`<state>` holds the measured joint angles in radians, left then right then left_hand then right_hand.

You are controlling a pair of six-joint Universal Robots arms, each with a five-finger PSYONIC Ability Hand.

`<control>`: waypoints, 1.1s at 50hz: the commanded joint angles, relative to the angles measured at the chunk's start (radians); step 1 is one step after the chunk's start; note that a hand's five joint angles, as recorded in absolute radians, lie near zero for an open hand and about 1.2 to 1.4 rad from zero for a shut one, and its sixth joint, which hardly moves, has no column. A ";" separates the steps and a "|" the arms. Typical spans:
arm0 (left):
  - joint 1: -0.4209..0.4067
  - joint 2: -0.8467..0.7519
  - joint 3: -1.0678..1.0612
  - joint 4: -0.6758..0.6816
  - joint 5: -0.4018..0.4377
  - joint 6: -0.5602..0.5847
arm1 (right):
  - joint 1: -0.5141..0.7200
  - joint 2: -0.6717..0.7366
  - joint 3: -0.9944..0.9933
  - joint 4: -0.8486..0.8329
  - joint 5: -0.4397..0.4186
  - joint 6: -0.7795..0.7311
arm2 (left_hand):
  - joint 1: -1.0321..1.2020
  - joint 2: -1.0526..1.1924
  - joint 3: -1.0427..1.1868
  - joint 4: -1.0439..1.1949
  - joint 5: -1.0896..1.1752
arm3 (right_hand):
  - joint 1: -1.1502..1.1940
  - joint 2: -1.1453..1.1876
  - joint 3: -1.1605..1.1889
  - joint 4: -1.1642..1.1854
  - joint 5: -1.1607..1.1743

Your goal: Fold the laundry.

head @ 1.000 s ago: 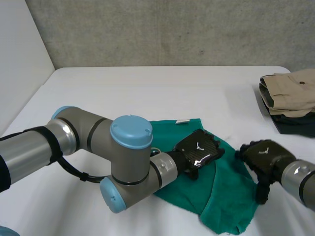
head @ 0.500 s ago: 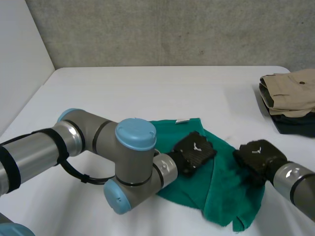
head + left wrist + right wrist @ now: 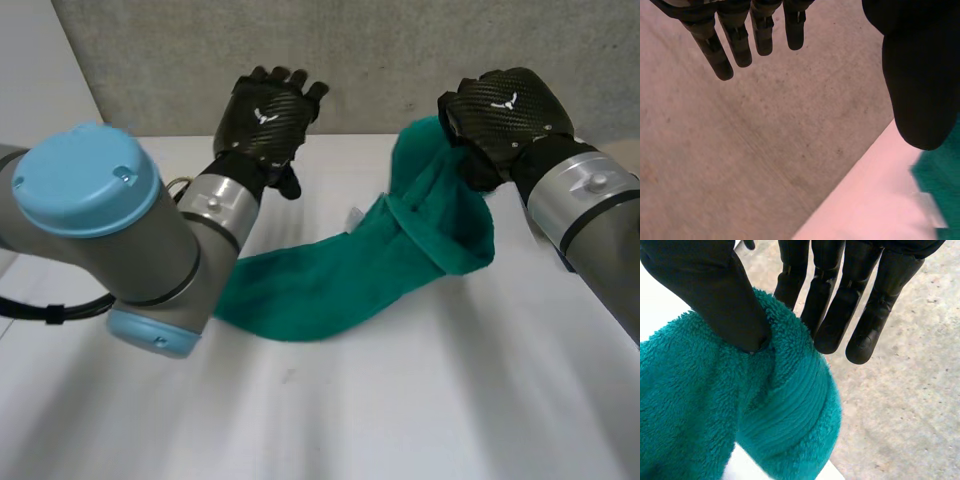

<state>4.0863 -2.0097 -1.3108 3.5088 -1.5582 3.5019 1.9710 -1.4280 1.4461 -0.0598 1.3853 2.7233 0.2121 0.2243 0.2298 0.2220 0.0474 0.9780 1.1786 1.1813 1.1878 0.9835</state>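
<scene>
Well above the white table (image 3: pixel 400 400), the robot's right hand (image 3: pixel 505 105) grips one end of a green towel (image 3: pixel 330 285). Its wrist view shows the thumb (image 3: pixel 710 290) dug into the towel's ribbed hem, pinching the thick pile against the nearly straight fingers (image 3: pixel 835 305) behind it. From that grip the towel hangs down in a loose fold, and its other end trails on the table's middle, towards the left side.

The left hand (image 3: pixel 265 110) is held high too, seen against the wall above the table's far edge and well apart from the right hand. It is spread and holds nothing; its wrist view shows the fingers (image 3: pixel 737 45) straight and the thumb (image 3: pixel 920 75) standing off from them, with bare air between. It touches neither towel nor table.

A grey concrete wall (image 3: pixel 380 60) rises behind the table's far edge.

The left arm (image 3: pixel 120 230) with its light-blue cap (image 3: pixel 80 180) covers the table's left side, and the towel's lowest end runs in behind it, so where that end finishes cannot be told. A small pale patch at the towel's edge is too blurred to identify.
</scene>
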 commanded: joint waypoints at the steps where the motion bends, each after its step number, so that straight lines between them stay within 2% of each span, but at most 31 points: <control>1: 0.052 -0.099 -0.024 -0.007 0.133 -0.158 | 0.005 -0.054 0.033 0.063 0.003 -0.030 | -0.002 -0.014 -0.019 -0.011 -0.011 | 0.418 0.218 0.215 0.209 0.238; 6: 0.068 -0.207 0.016 -0.008 0.263 -0.172 | 0.009 -0.083 0.039 0.080 -0.003 -0.033 | -0.002 -0.014 -0.019 -0.011 -0.011 | 0.418 0.218 0.215 0.209 0.238; 13: 0.062 -0.314 0.082 -0.008 0.352 -0.208 | 0.034 -0.130 0.051 0.113 -0.005 -0.031 | -0.002 -0.014 -0.019 -0.011 -0.011 | 0.418 0.218 0.215 0.209 0.238; 25: 0.040 -0.412 0.182 -0.008 0.564 -0.402 | 0.060 -0.157 0.102 0.123 -0.009 -0.031 | 0.051 0.039 0.034 0.041 0.041 | 0.418 0.218 0.215 0.209 0.238; 29: 0.035 -0.428 0.196 -0.010 0.596 -0.442 | 0.045 -0.151 0.105 0.123 -0.009 -0.034 | 0.458 0.446 0.441 0.448 0.449 | 0.418 0.218 0.215 0.209 0.238; 30: 0.035 -0.431 0.200 -0.011 0.595 -0.442 | 0.045 -0.146 0.105 0.123 -0.009 -0.036 | 0.767 0.755 0.750 0.758 0.758 | 0.418 0.218 0.215 0.209 0.238; 33: 0.042 -0.426 0.203 -0.011 0.575 -0.442 | 0.043 -0.128 0.091 0.121 -0.009 -0.037 | 1.178 1.165 1.160 1.168 1.168 | 0.418 0.218 0.215 0.209 0.238; 36: 0.049 -0.412 0.216 -0.007 0.499 -0.434 | 0.042 -0.060 0.050 0.120 -0.002 -0.042 | 1.184 1.172 1.166 1.174 1.174 | 0.418 0.218 0.215 0.209 0.238; 37: 0.052 -0.409 0.231 -0.004 0.428 -0.431 | 0.040 -0.039 0.028 0.120 0.003 -0.042 | 1.184 1.172 1.166 1.174 1.174 | 0.418 0.218 0.215 0.209 0.238; 42: 0.083 -0.351 0.272 0.013 0.222 -0.365 | 0.034 0.119 -0.128 0.127 0.024 -0.039 | 1.184 1.172 1.166 1.174 1.174 | 0.418 0.218 0.215 0.209 0.238; 46: 0.115 -0.266 0.272 0.070 0.190 -0.249 | 0.040 0.234 -0.327 0.124 0.104 -0.027 | 1.184 1.172 1.166 1.174 1.174 | 0.418 0.218 0.215 0.209 0.238; 52: 0.109 -0.143 0.243 0.162 0.153 -0.156 | 0.043 0.377 -0.634 0.056 0.265 0.033 | 1.184 1.172 1.166 1.174 1.174 | 0.418 0.218 0.215 0.209 0.238; 55: 0.111 -0.034 0.162 0.200 0.098 -0.126 | 0.045 0.418 -0.716 0.038 0.281 0.055 | 1.184 1.172 1.166 1.174 1.174 | 0.418 0.218 0.215 0.209 0.238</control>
<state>4.1987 -2.1988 -1.0550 3.6352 -1.4015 3.3110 2.0135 -1.0984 0.9246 0.0284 1.5882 2.7286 1.1256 1.1963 1.1883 1.1979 0.9447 0.9831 1.1786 1.1813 1.1886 0.9835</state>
